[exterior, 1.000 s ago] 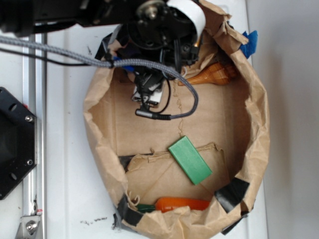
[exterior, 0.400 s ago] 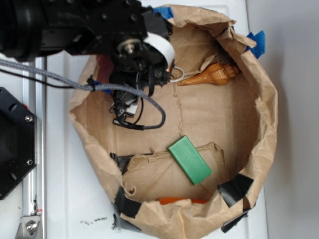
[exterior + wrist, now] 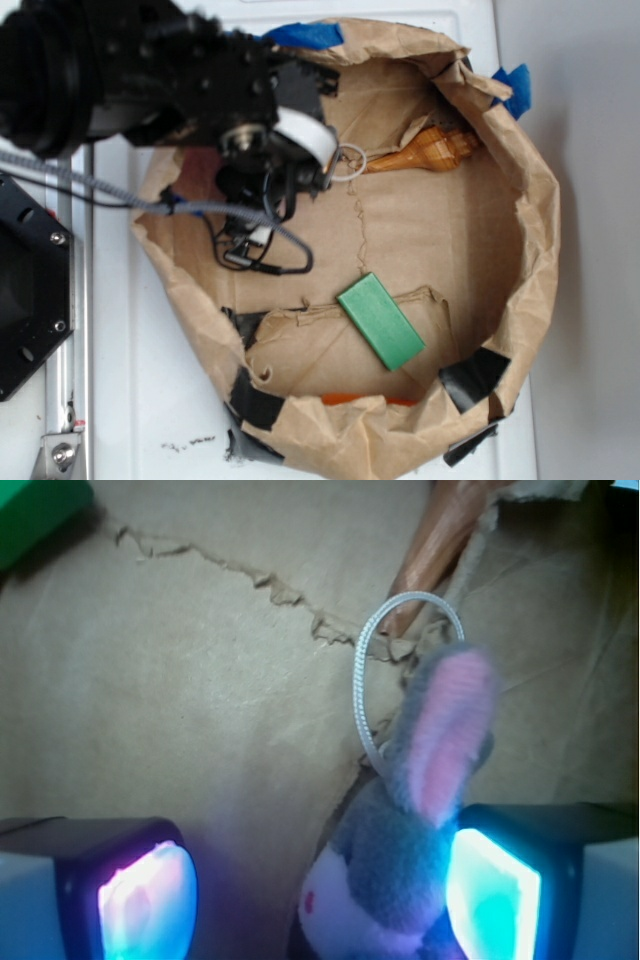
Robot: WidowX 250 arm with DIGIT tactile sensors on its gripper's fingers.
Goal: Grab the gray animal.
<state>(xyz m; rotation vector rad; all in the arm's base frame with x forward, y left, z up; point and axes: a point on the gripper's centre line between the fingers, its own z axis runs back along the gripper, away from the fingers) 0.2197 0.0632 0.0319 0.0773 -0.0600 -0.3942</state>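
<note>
Between the open fingers of the claw [image 3: 320, 885], the gray animal [image 3: 400, 850] sits off-centre, pressed against the right pad [image 3: 492, 888] and clear of the left. Its ear and ring loop [image 3: 405, 660] point ahead toward the seashell [image 3: 440, 530].

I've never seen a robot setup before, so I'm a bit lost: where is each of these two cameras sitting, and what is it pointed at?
Exterior: sits overhead, looking straight down into the brown paper bag; the black arm enters from the upper left.
Wrist: rides on the arm just behind the end effector, looking along it at the bag floor; both glowing pads show, with the gray animal against the right one.
Shared: the white ring loop, the brown seashell and the green block.
</note>
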